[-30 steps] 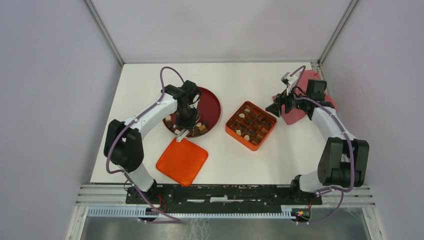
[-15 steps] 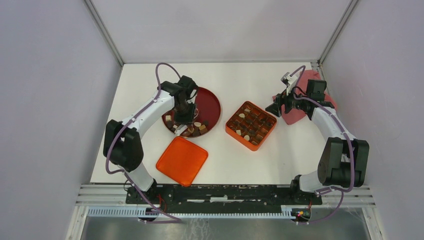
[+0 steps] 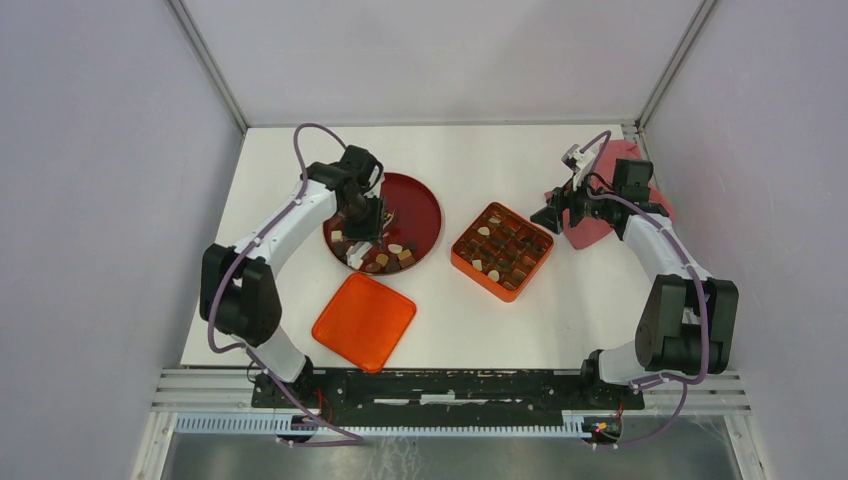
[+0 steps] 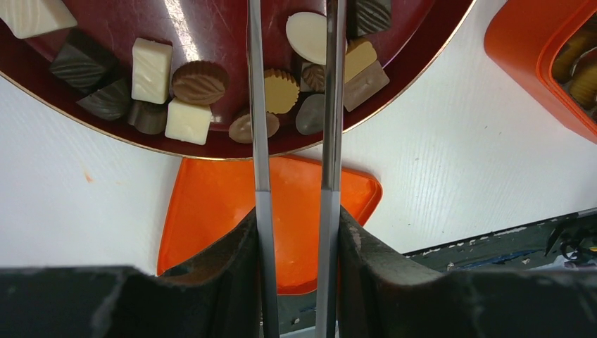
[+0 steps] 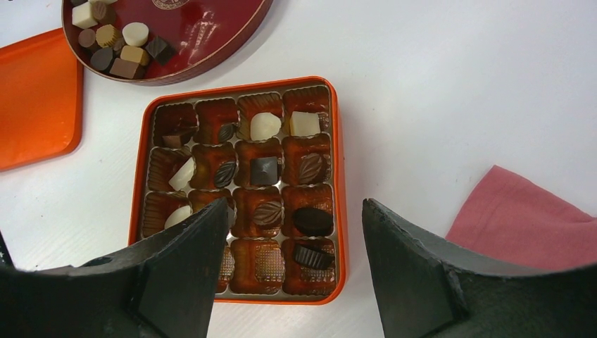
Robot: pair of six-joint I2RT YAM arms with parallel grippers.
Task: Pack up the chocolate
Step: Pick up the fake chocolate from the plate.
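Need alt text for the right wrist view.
The open right gripper hovers over an orange box, its grid compartments partly filled with chocolate. A dark red plate, an orange lid and a pink cloth lie around it.

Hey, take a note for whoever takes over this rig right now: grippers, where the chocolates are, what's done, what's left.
Left gripper: over the plate, jaws apart, tips outside the wrist view; can't tell if it holds anything.
Right gripper: open, empty, above the box.
Done: most visible compartments hold a piece.
Left: loose chocolates on the plate, at least one bare compartment; lid lies beside the plate.
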